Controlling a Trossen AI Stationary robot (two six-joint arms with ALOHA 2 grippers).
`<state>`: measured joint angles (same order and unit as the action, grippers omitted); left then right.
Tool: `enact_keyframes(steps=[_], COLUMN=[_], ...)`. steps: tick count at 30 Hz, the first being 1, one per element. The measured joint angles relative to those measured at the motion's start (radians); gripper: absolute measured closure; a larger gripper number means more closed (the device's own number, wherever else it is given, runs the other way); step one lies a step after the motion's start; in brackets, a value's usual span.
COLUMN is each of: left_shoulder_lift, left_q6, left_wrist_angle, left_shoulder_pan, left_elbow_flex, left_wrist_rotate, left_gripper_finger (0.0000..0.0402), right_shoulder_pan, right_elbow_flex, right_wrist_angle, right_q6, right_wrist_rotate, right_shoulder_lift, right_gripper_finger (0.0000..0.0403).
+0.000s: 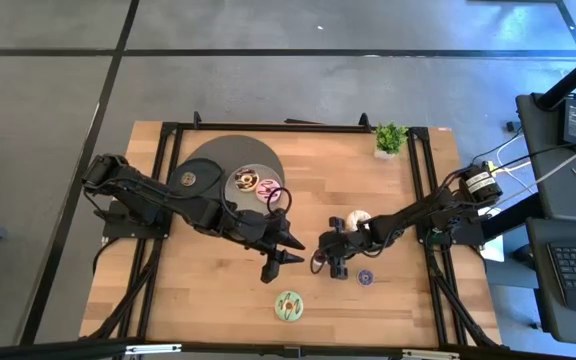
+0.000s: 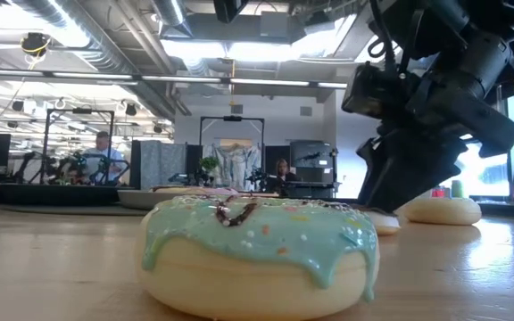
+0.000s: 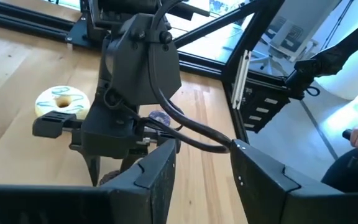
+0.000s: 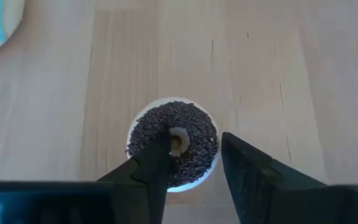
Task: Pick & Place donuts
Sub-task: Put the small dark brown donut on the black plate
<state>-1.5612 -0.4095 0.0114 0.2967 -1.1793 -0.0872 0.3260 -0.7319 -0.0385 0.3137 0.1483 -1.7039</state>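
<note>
Left gripper [image 1: 286, 248] and right gripper [image 1: 334, 256] are crowding mid-tabletop [image 1: 218, 285], narrow gap between; green donut [image 1: 288, 305] is sitting in otherwise open near strip

Four camera positions: one overhead, one at table level, two wrist-mounted.

The high view faces straight down on the whole wooden table [image 1: 218, 290]. The low view looks level across it, very close to the green-iced donut [image 2: 259, 254], also seen from overhead. The left wrist view faces the right arm [image 3: 138, 81]; the right wrist view looks down, close on a chocolate donut [image 4: 174, 142].
</note>
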Motion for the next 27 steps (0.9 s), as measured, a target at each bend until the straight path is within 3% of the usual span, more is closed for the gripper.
enact_keyframes(steps=[6, 11, 19, 27], left_shoulder_lift=[0.01, 0.124, 0.336, 0.451], left_q6=[-0.025, -0.049, 0.059, 0.083], left_wrist_angle=[0.035, 0.128, 0.224, 0.361], left_shoulder_pan=[0.005, 0.007, 0.021, 0.024], left_elbow_flex=[0.0, 0.0, -0.002, -0.002], left_wrist_rotate=[0.002, -0.046, -0.139, -0.245], left_gripper_finger=[0.0249, 0.0252, 0.0249, 0.0253], right_shoulder_pan=[0.0, -0.01, -0.092, -0.205], right_elbow_flex=[0.0, -0.053, -0.309, -0.571], right_wrist_angle=[0.002, 0.021, 0.095, 0.082], right_q6=[0.022, -0.021, -0.24, -0.398], right_wrist_rotate=[0.0, -0.022, -0.038, -0.045], right_shoulder_lift=[0.0, -0.002, -0.002, -0.041], right_gripper_finger=[0.0319, 0.0354, 0.0359, 0.0363])
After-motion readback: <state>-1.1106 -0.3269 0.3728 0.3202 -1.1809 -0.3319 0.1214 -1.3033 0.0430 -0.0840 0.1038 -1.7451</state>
